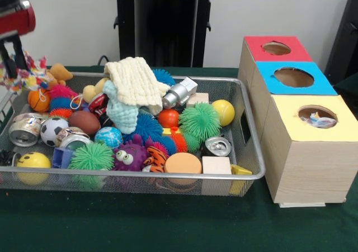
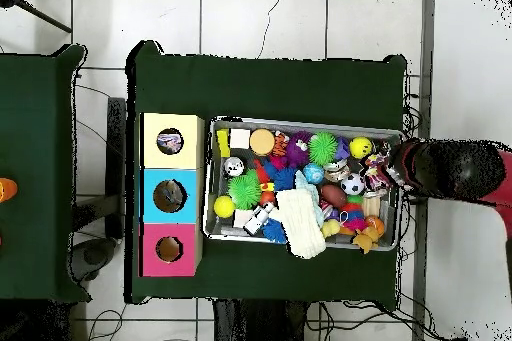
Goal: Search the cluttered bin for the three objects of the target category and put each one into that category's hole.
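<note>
The cluttered bin [image 1: 168,176] is a wide wire mesh tray on the green table, and it also shows in the overhead view [image 2: 300,121]. It holds several balls, cans, spiky toys, blocks and a cream knitted cloth [image 1: 134,81]. My gripper [image 1: 14,70] hangs over the bin's left end. It is shut on a multicoloured crumpled item [image 1: 31,73], held above the rim. In the overhead view the gripper [image 2: 392,165] is at the bin's right end. Three wooden boxes stand right of the bin, with red [image 1: 254,53], blue [image 1: 324,87] and yellow [image 1: 291,126] holed lids.
The yellow box's hole [image 1: 318,118] shows a pale, colourful item inside. A green spiky ball [image 1: 200,120], a yellow ball [image 1: 224,111] and a can [image 1: 217,146] lie at the bin's right end. The black pedestal [image 1: 165,23] stands behind the bin.
</note>
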`<action>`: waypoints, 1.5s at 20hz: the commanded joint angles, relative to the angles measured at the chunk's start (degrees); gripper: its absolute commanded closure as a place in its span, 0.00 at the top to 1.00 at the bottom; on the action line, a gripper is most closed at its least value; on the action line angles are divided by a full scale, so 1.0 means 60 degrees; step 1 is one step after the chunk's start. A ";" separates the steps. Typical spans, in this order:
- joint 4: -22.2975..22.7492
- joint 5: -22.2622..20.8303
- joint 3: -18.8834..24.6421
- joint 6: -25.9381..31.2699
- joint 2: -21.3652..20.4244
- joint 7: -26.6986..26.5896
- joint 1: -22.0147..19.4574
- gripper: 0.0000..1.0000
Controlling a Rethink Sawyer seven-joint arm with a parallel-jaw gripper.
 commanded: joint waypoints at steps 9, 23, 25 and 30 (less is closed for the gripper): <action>0.3209 0.1333 -0.0081 -0.0226 -0.2282 0.1334 0.0942 0.00; 0.4286 0.2054 -0.1440 -0.2507 -0.1874 0.3384 0.2417 0.00; 0.4400 0.2213 -0.1603 -0.2744 -0.1853 0.3450 0.2573 0.00; 0.4742 0.2656 -0.1928 -0.3379 -0.1777 0.3685 0.2995 0.00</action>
